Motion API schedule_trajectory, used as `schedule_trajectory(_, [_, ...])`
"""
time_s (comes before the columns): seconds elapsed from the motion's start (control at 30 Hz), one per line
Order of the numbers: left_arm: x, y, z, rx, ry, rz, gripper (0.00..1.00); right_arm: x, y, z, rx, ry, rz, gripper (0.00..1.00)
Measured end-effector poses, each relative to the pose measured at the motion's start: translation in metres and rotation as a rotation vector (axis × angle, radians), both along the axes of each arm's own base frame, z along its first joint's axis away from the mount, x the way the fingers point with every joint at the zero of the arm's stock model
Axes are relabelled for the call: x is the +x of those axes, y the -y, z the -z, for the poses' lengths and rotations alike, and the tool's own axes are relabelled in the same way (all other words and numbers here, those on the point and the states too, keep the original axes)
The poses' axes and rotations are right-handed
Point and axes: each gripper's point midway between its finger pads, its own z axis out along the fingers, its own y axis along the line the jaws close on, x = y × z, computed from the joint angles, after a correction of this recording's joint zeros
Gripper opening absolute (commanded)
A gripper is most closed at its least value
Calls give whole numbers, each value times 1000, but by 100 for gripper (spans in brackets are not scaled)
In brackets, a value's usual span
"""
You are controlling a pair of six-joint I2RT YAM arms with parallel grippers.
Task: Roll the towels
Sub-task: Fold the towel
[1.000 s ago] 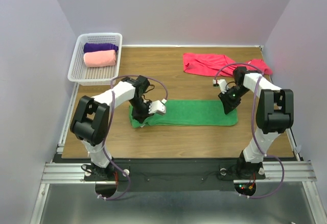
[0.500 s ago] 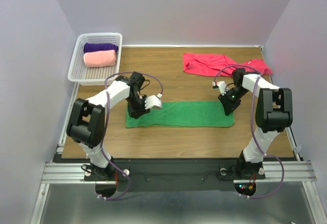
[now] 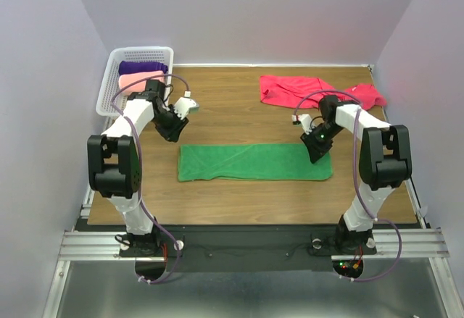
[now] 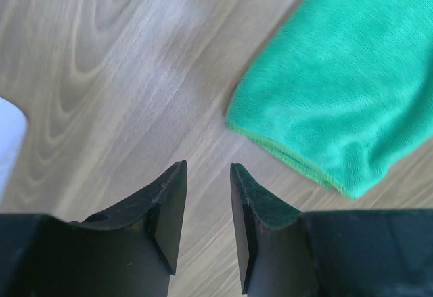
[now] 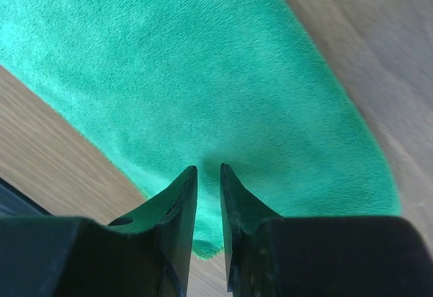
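A green towel (image 3: 254,162) lies flat across the middle of the table. My left gripper (image 3: 172,131) hangs open above bare wood, behind the towel's left end. In the left wrist view nothing sits between the left gripper (image 4: 208,167) jaws, and the green towel's (image 4: 338,94) corner lies up to the right. My right gripper (image 3: 317,151) is down on the towel's right end. In the right wrist view the right gripper (image 5: 208,168) jaws stand a narrow gap apart, holding nothing, with smooth green towel (image 5: 203,60) beneath them. A crimson towel (image 3: 312,90) lies crumpled at the back right.
A white mesh basket (image 3: 109,101) stands at the back left, just behind my left arm. It holds a rolled purple towel (image 3: 141,67) and a rolled salmon-pink towel (image 3: 133,80). Walls close in the table on the left, right and back.
The left gripper opened, let go of the towel's bunched left end and moved back-left toward the basket. The towel now lies flat and stretched. The right gripper shifted slightly left.
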Motion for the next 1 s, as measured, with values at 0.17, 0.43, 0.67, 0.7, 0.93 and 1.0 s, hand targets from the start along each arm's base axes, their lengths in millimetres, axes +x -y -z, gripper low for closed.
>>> schedule_trajectory(0.17, [-1, -2, 18, -78, -92, -123, 45, -8, -3, 5, -3, -24, -4, 26])
schedule_trajectory(0.43, [-17, 20, 25, -200, -173, -153, 47, -17, -1, 14, -24, -43, -4, 26])
schedule_trajectory(0.67, [-28, 20, 39, -207, -215, -191, 51, -16, -1, 14, -31, -42, -3, 26])
schedule_trajectory(0.7, [-29, 20, 39, -207, -217, -194, 51, -16, -1, 14, -31, -42, -2, 26])
schedule_trajectory(0.93, [-36, 19, 49, -208, -245, -215, 51, -16, 1, 14, -39, -41, -2, 26])
schedule_trajectory(1.0, [-36, 19, 51, -208, -250, -227, 51, -16, 1, 14, -40, -41, -2, 26])
